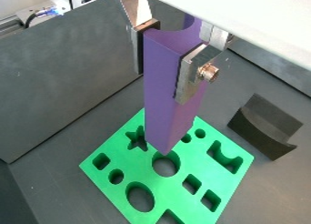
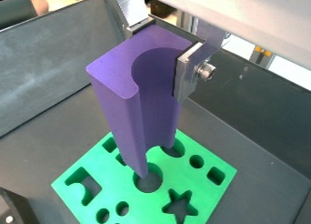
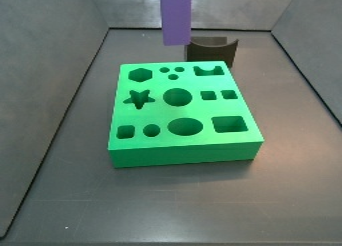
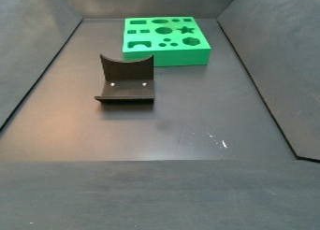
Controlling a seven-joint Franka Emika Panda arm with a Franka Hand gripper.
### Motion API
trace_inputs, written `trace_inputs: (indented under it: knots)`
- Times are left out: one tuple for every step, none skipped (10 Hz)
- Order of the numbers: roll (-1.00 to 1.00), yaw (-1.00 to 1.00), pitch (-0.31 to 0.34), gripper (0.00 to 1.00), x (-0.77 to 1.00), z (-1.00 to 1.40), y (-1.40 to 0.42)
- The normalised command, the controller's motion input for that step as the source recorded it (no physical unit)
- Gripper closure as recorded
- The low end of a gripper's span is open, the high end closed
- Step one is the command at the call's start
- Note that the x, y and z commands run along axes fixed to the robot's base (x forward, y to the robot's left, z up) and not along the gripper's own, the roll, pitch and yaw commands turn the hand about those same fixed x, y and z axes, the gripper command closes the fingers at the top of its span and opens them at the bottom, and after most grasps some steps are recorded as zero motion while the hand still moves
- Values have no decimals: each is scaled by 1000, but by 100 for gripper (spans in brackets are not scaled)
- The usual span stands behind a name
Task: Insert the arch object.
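Observation:
My gripper (image 1: 168,68) is shut on a tall purple bar (image 1: 168,91) with a concave curved groove down one side, which gives it an arch-shaped section. It also shows in a wrist view (image 2: 140,109). The bar hangs upright over the green board (image 1: 100,159), with its lower end near the round hole (image 1: 165,164). The board's arch-shaped hole (image 3: 205,72) is open and lies beside that spot. In a side view only the bar's lower part (image 3: 175,18) shows; the gripper is out of frame. No separate small dark arch block shows.
The dark fixture (image 4: 125,79) stands on the floor near the board (image 4: 169,56); it also shows in a side view (image 3: 211,50) and a wrist view (image 1: 270,126). Dark grey walls (image 3: 67,50) enclose the floor. The board has several other shaped holes.

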Motion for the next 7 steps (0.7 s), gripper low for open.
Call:
trace_inputs:
  knots:
    - [0, -469, 0, 100, 843, -169, 371]
    - [0, -486, 0, 100, 826, -169, 371]
    - [0, -594, 0, 100, 709, -157, 349]
    - [0, -683, 0, 100, 600, -157, 289]
    - [19, -854, 0, 100, 360, -186, 166]
    - [49, -940, 0, 100, 237, -223, 94]
    - [61, -991, -9, 100, 157, -249, 51]
